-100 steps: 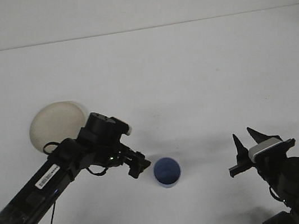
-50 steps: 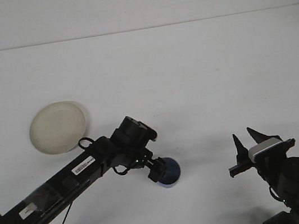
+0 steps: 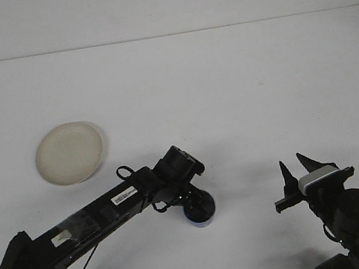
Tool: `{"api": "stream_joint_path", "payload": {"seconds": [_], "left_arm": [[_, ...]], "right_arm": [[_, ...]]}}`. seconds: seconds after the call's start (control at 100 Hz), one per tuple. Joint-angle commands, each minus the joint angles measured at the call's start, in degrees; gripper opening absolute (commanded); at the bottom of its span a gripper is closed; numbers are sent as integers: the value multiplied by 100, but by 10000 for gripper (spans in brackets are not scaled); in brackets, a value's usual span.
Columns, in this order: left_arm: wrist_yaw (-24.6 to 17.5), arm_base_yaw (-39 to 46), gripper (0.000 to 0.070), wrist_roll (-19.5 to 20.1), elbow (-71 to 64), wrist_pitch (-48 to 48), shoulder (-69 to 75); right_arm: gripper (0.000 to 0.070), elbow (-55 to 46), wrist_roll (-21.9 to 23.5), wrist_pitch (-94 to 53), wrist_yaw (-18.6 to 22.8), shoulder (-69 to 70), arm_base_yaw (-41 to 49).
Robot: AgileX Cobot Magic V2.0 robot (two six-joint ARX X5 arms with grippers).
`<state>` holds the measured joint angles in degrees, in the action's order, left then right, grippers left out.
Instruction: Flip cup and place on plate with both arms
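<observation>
Front view | left hand [image 3: 197, 208] down over the blue cup [image 3: 205, 216] on the white worktop [image 3: 242, 97], finger state cannot tell | right hand [image 3: 296, 169] released, well apart at lower right | cream plate [image 3: 70, 152] far left, bare

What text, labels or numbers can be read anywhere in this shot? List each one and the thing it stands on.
No text here can be read.
White sticker on the left arm: dark print, too small and blurred to read.
Second pale label lower on the same arm: blurred, unreadable.
Blue cup, plate, table and right gripper: no markings visible.
</observation>
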<state>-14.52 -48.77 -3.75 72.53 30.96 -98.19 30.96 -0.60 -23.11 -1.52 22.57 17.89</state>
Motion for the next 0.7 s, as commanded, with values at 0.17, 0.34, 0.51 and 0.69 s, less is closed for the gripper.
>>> {"api": "stream_joint_path", "payload": {"seconds": [0.17, 0.34, 0.51, 0.69], "left_arm": [[297, 72, 15, 46, 522, 551, 37], [474, 566, 15, 149, 813, 949, 538], [723, 1517, 15, 208, 859, 1012, 1316], [723, 2946, 15, 337, 859, 1010, 1897]], "right_arm": [[302, 17, 59, 35, 0, 0, 4], [302, 17, 59, 33, -2, 0, 4], [302, 17, 59, 33, 0, 0, 4], [302, 17, 59, 33, 0, 0, 4]]}}
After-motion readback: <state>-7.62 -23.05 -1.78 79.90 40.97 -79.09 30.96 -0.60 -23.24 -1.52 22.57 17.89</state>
